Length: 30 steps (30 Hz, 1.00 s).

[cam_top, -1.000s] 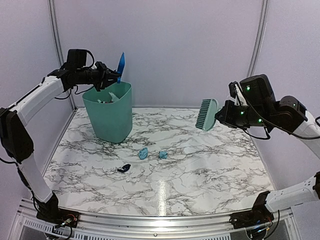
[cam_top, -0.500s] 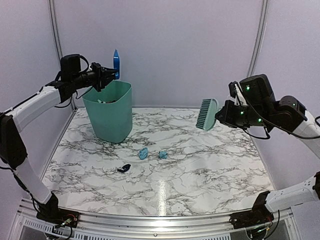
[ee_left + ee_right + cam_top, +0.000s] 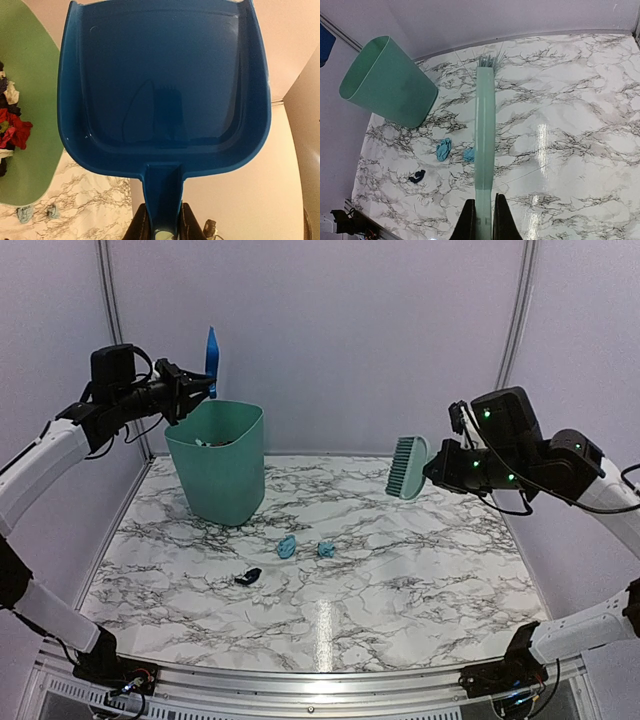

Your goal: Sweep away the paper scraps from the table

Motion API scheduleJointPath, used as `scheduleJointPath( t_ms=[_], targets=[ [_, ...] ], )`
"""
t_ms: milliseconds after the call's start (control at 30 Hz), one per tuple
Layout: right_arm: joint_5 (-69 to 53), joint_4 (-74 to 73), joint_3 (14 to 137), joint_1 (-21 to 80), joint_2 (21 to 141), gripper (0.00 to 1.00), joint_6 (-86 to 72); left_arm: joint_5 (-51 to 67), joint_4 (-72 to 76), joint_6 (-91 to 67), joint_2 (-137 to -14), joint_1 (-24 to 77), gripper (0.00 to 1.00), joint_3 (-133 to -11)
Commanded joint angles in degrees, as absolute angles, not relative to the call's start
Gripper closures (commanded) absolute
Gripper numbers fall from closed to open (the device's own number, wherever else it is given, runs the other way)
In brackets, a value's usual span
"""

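On the table (image 3: 420,580) lie three paper scraps (image 3: 287,546); left gripper (image 3: 195,390) clamps one dustpan (image 3: 211,348), right gripper (image 3: 437,468) one brush (image 3: 407,468).

Swung left gripper (image 3: 198,390) and its blue dustpan (image 3: 211,352) leftward and higher above the green bin (image 3: 218,465), pan straightened upright. Nudged right gripper (image 3: 432,468) with mint brush (image 3: 408,467) slightly left.

Bin (image 3: 220,465) rear-left on table (image 3: 420,590); dustpan (image 3: 211,350) above it; paper scraps (image 3: 287,546) before bin, centre.
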State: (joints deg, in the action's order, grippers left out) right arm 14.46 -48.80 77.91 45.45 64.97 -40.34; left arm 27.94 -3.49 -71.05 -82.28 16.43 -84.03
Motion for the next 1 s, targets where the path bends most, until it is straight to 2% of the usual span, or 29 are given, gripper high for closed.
scheduleJointPath(
  t_ms=[0,267,567,700,967],
  targets=[
    [12.9,-46.3,82.1,44.8,68.1,1.00,-37.4,25.3,-9.9,-62.1,-78.3,16.1,1.00,-80.4],
    [10.0,-44.5,84.3,44.8,70.8,1.00,-37.4,16.3,-21.9,-51.0,-71.4,16.1,1.00,-75.3],
    [-1.8,-36.8,82.4,45.3,75.4,1.00,-43.5,10.0,-33.9,-39.9,-62.8,16.1,1.00,-69.6],
    [-7.4,-34.3,84.2,46.7,82.3,1.00,-46.4,7.0,-41.3,-33.7,-58.9,16.2,1.00,-68.6],
    [-18.4,-34.4,93.2,50.4,97.1,1.00,-48.6,4.1,-46.3,-28.0,-49.1,19.2,1.00,-62.5]
  ],
)
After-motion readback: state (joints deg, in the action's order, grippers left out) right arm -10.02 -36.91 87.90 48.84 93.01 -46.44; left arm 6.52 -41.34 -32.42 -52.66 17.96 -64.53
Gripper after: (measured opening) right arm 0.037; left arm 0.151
